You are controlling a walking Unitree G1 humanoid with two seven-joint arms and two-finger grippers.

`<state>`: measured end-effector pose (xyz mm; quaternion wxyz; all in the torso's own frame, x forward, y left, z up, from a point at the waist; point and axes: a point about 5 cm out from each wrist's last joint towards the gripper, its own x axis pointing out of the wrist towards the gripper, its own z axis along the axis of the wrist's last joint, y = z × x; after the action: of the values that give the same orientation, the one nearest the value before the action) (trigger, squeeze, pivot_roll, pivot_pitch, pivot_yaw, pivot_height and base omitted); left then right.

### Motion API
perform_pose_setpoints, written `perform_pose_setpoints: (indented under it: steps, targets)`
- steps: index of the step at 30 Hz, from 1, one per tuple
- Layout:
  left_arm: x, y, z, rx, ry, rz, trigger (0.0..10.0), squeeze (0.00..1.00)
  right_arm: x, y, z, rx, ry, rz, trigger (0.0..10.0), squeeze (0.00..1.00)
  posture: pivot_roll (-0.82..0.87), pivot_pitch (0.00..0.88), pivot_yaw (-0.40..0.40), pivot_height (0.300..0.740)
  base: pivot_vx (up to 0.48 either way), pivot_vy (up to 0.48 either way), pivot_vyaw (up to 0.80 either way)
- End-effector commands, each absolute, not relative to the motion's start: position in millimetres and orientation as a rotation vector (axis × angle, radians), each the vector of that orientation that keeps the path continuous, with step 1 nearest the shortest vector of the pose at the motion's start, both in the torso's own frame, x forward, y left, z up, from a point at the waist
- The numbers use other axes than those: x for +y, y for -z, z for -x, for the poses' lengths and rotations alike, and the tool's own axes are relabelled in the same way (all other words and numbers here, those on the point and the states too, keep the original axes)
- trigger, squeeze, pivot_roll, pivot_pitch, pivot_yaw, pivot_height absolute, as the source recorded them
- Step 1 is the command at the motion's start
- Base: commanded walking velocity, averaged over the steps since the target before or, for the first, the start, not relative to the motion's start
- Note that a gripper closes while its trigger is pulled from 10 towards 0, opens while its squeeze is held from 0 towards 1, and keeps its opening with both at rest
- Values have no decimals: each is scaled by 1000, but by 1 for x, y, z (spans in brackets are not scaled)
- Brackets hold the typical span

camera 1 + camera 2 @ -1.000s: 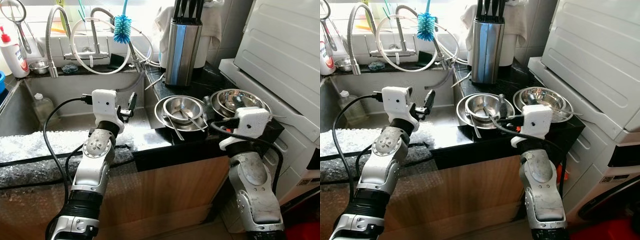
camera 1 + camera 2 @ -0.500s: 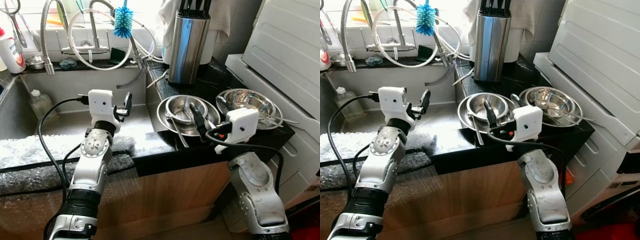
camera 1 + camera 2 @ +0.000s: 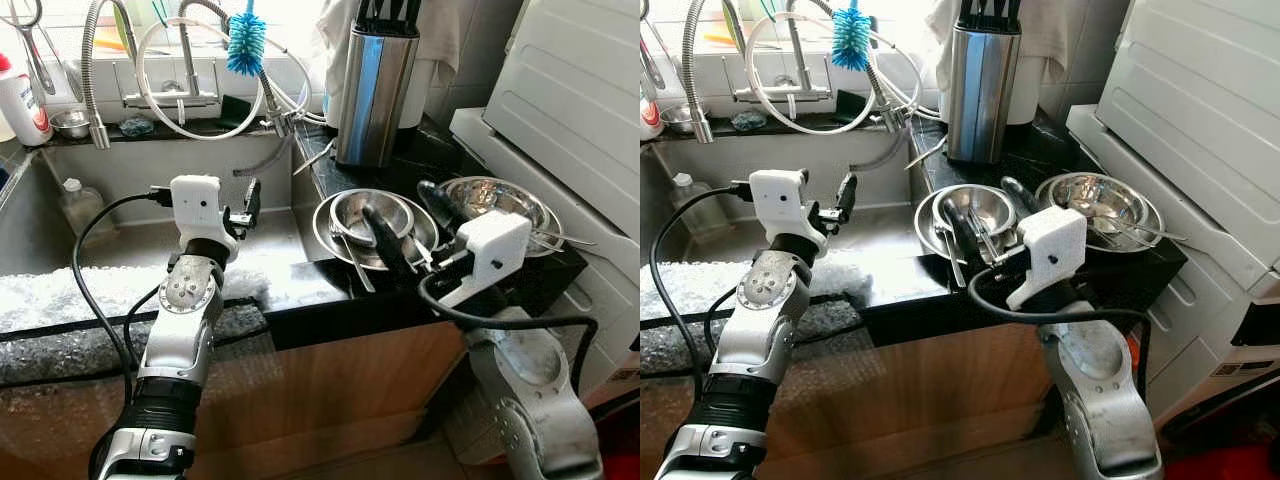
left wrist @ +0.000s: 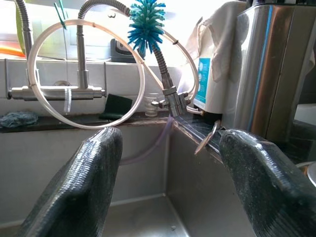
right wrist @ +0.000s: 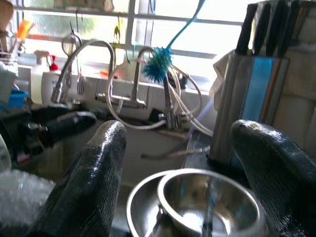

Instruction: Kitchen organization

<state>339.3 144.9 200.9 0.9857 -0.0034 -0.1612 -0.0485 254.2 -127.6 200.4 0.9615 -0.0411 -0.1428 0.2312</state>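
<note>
Above the nested steel bowls (image 3: 372,222) I see my right gripper (image 3: 405,220) spread wide, holding nothing. At nine o'clock from it, my left gripper (image 3: 248,200) hangs open and empty over the sink (image 3: 110,215); the knife block (image 3: 375,85) stands at twelve.
</note>
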Motion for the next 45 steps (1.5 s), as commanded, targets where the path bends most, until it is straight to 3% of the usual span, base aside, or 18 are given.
perform_pose_setpoints:
  steps: [1,12,24,39,45]
  targets:
    - [141,-209,-338,-364,116,23,10000,0,-138,-205,-249,-301,-401,114,10000,0,-126,16,-54,740,0,0,0]
    - [136,-205,-340,-349,130,36,10000,0,-148,-201,-236,-298,-250,123,10000,0,-139,20,-50,740,0,0,0]
    - [135,-205,-339,-350,131,46,10000,0,-162,-166,-231,-170,-241,91,10000,0,-134,17,-55,740,0,0,0]
    - [136,-213,-338,-397,116,75,10000,0,-149,-180,-233,-236,-410,54,10000,0,-137,13,-57,740,0,0,0]
    - [136,-211,-338,-389,116,75,10000,0,-148,-169,-231,-176,-456,27,10000,0,-130,13,-61,740,0,0,0]
